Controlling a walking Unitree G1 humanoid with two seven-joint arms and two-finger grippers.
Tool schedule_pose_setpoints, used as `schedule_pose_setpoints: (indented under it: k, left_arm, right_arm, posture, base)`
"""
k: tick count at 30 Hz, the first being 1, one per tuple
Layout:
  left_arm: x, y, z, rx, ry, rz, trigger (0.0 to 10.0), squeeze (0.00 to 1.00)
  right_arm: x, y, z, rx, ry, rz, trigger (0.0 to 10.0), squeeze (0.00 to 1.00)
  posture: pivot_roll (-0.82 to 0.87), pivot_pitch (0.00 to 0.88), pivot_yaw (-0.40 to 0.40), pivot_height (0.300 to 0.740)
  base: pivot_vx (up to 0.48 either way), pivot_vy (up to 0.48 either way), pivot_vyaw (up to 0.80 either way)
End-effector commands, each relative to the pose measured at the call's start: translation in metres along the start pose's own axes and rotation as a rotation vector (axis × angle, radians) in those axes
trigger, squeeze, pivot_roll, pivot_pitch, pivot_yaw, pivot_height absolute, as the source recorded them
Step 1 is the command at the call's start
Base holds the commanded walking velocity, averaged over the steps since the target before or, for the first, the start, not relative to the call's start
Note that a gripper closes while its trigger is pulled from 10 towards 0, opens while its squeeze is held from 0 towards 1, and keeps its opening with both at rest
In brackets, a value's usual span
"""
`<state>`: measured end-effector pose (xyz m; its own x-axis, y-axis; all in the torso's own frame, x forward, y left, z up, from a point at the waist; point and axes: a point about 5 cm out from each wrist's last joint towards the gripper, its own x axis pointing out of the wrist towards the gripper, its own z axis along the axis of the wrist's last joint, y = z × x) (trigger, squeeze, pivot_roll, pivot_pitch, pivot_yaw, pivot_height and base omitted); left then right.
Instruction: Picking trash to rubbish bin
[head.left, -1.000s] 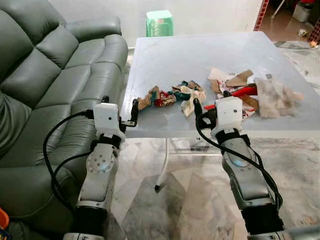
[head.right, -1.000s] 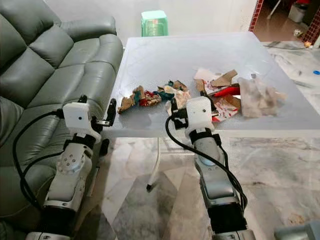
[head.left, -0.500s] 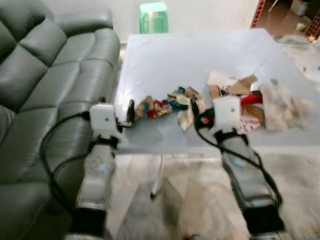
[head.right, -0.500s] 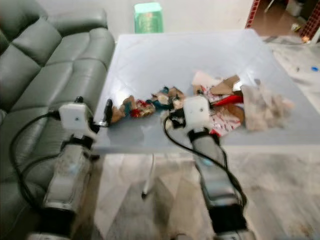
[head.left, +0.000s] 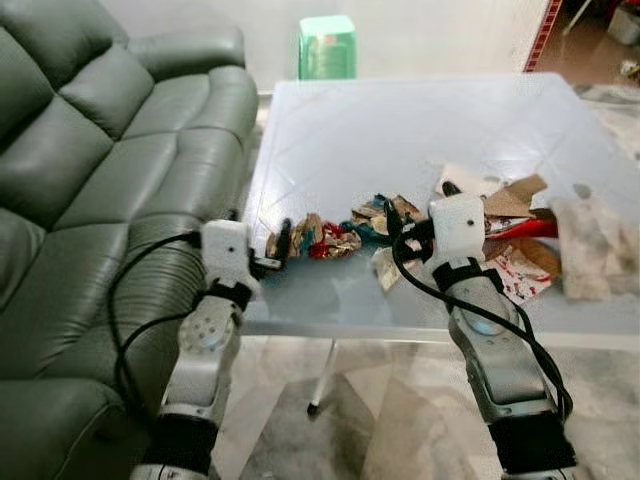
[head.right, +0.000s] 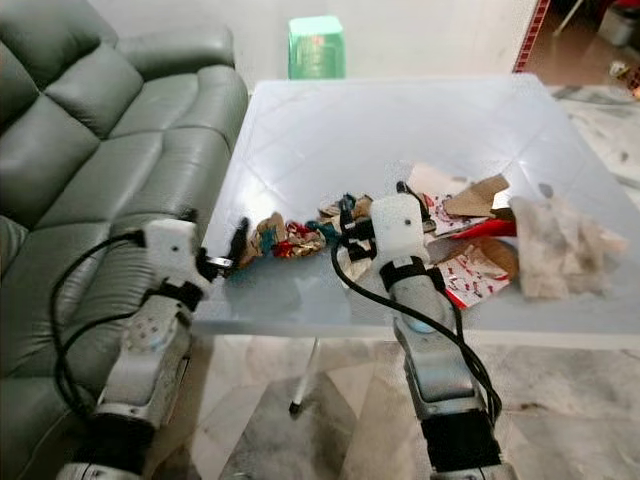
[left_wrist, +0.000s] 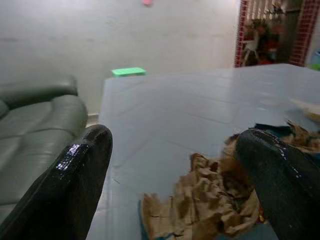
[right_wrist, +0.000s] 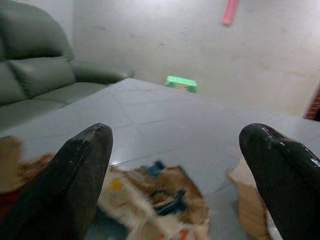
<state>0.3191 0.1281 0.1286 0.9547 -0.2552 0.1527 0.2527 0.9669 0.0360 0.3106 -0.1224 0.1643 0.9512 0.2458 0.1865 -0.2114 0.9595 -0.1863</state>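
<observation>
Crumpled brown, red and teal wrappers (head.left: 325, 236) lie in a row near the front of the pale blue table (head.left: 400, 130). My left gripper (head.left: 283, 241) is open at the row's left end, with a wad of brown paper (left_wrist: 212, 200) below and beyond its fingers (left_wrist: 75, 170). My right gripper (head.left: 420, 205) is open just above the row's right end, over a pale scrap (right_wrist: 150, 200). To its right lie cardboard pieces (head.left: 512, 198), a red item (head.left: 535, 227), a printed wrapper (head.left: 518, 277) and a crumpled tissue (head.left: 595, 248).
A grey-green leather sofa (head.left: 100, 170) stands close against the table's left side. A green plastic stool or bin (head.left: 327, 47) sits on the floor beyond the table's far edge. A thin white table leg (head.left: 325, 375) stands on the marble floor between my arms.
The view has shifted and steadied after a blur. Both grippers have gone from the table's front edge out over the trash; the left one still has nothing between its fingers.
</observation>
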Motion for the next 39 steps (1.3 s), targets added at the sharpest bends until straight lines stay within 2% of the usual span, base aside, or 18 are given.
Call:
schedule_pose_setpoints:
  k: [1, 9, 15, 16, 17, 18, 27, 39]
  left_arm:
    - [0.004, 0.008, 0.001, -0.004, -0.004, -0.006, 10.0, 0.00]
    - [0.018, 0.013, -0.003, 0.008, 0.020, -0.056, 10.0, 0.00]
    - [0.029, 0.009, -0.016, -0.002, 0.086, -0.132, 10.0, 0.00]
    - [0.029, 0.009, -0.016, -0.002, 0.086, -0.132, 10.0, 0.00]
    - [0.031, 0.007, -0.018, -0.013, 0.093, -0.142, 6.6, 0.00]
    - [0.032, 0.006, -0.019, -0.012, 0.096, -0.151, 0.0, 0.00]
    - [0.032, 0.004, -0.024, -0.034, 0.094, -0.158, 0.0, 0.00]
    - [0.026, 0.008, -0.032, -0.048, 0.095, -0.160, 0.0, 0.00]
  right_arm:
    - [-0.006, 0.003, 0.008, 0.025, -0.009, 0.077, 10.0, 0.00]
    - [-0.037, -0.004, 0.018, 0.092, 0.024, 0.247, 10.0, 0.00]
    - [-0.059, 0.008, 0.037, 0.230, 0.056, 0.510, 10.0, 0.00]
    - [-0.059, 0.008, 0.037, 0.230, 0.056, 0.510, 10.0, 0.00]
    - [-0.063, 0.010, 0.039, 0.244, 0.064, 0.548, 10.0, 0.00]
    - [-0.064, 0.011, 0.040, 0.240, 0.071, 0.564, 10.0, 0.00]
    - [-0.069, 0.017, 0.042, 0.233, 0.102, 0.597, 10.0, 0.00]
    - [-0.067, 0.020, 0.044, 0.232, 0.125, 0.622, 10.0, 0.00]
  posture:
    - [-0.08, 0.052, 0.015, 0.740]
    - [-0.14, 0.057, 0.025, 0.740]
    - [-0.20, 0.062, 0.033, 0.740]
    - [-0.20, 0.062, 0.033, 0.740]
    - [-0.21, 0.063, 0.033, 0.740]
    - [-0.21, 0.063, 0.033, 0.740]
    - [-0.22, 0.067, 0.031, 0.740]
    - [-0.22, 0.070, 0.024, 0.740]
  base:
    - [0.000, 0.000, 0.00]
    - [0.000, 0.000, 0.00]
    - [0.000, 0.000, 0.00]
    - [0.000, 0.000, 0.00]
    - [0.000, 0.000, 0.00]
    - [0.000, 0.000, 0.00]
    - [0.000, 0.000, 0.00]
    - [0.000, 0.000, 0.00]
